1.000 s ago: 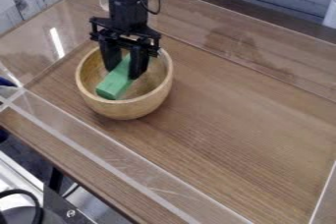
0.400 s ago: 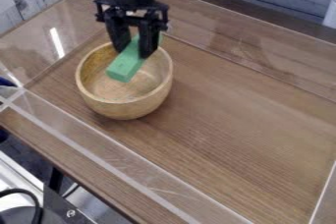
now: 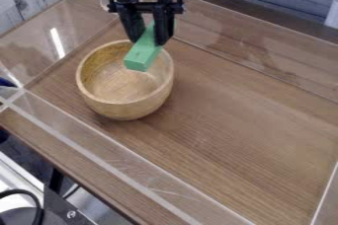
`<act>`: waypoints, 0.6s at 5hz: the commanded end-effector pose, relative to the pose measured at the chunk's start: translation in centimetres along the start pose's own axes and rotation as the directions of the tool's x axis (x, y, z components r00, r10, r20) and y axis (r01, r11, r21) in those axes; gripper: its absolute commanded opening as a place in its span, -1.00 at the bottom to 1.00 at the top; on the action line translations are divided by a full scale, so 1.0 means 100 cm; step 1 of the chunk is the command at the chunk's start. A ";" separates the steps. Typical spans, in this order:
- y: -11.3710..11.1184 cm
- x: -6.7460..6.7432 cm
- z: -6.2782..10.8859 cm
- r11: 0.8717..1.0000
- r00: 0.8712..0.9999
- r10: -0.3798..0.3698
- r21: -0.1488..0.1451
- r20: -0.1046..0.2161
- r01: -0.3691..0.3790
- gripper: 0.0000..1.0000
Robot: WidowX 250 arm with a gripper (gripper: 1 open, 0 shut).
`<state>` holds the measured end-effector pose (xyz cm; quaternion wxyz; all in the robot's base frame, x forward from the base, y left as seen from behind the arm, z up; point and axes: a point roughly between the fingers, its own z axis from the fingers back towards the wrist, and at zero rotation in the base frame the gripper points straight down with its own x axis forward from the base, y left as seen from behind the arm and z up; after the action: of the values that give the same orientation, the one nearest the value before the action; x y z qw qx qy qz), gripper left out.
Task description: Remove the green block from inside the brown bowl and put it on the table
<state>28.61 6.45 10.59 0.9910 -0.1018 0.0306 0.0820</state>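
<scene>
- The block [image 3: 144, 53] is now seen lifted out of the bowl [image 3: 126, 81]; a second ago it lay low in the hollow, leaning against the inner wall.
- It is held clamped between the fingers of the end effector [image 3: 145, 39], which are closed on its upper end, with the lower end hanging free and tilted.
- The block is carried above the bowl's far-right rim, clear of the wood; no contact between block and bowl is seen.
- Compared with the earlier views, the end effector is found higher and shifted toward the right and the back of the scene, so the lift is being combined with a move sideways.
- The bowl is seen in the same spot on the bench [image 3: 238, 120] as before, now empty, and it has not been dragged along by the lift.
- The extraction half of the task is judged done; the placing half is not yet begun.
- Open bench is seen to the right of the bowl, and a set-down there is judged the likely next need.
- The grip is taken near one end only, so a swing or slip of the block during travel is judged possible.
</scene>
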 end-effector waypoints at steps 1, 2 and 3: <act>-0.001 0.005 0.016 1.000 0.999 -0.019 0.024 0.051 0.018 -1.00; 0.002 0.002 0.013 0.999 0.999 -0.018 0.041 0.035 0.017 -1.00; 0.008 0.004 0.011 0.999 1.000 -0.017 0.045 0.019 0.016 -1.00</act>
<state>28.21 7.02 9.93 0.9921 -0.0867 0.0497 0.0758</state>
